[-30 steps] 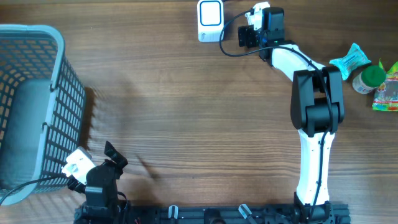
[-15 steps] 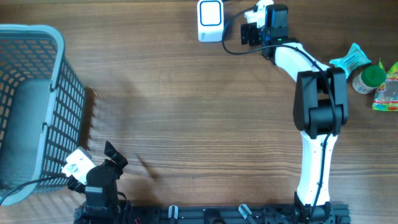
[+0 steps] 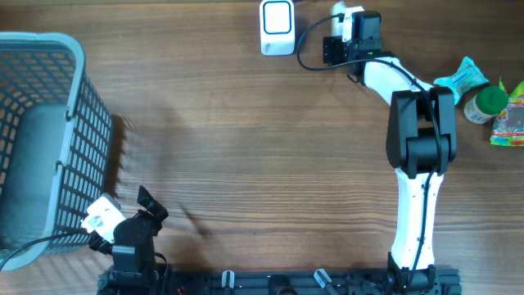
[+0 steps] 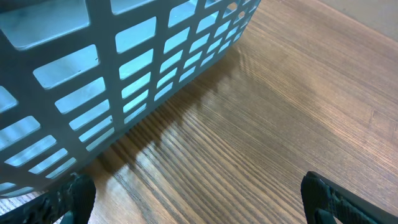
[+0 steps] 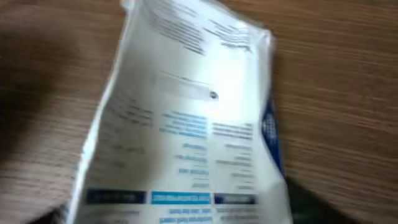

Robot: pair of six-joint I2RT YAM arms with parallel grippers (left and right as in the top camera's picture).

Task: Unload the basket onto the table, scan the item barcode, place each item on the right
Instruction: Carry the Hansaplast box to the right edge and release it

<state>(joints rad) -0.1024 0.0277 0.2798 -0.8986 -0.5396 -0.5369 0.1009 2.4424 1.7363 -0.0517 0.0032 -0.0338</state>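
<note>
My right gripper [image 3: 337,33] is at the far edge of the table, just right of the white barcode scanner [image 3: 277,27]. A white packet [image 3: 341,11] with blue print is at its tip. In the right wrist view this packet [image 5: 193,118] fills the frame, blurred, over the wood. One dark finger [image 5: 311,205] shows at the packet's lower right edge; the other is hidden, so the grip is unclear. My left gripper [image 3: 147,205] rests at the near left by the basket. In the left wrist view it [image 4: 202,199] stands open with only bare wood between the fingers.
A grey plastic basket [image 3: 78,106] takes up the left side, and its wall [image 4: 124,74] is close to the left gripper. At the right edge lie a teal packet [image 3: 463,78], a green-lidded jar [image 3: 490,102] and a colourful packet [image 3: 512,119].
My right gripper has shifted slightly right, away from the scanner. The left arm has not moved.
</note>
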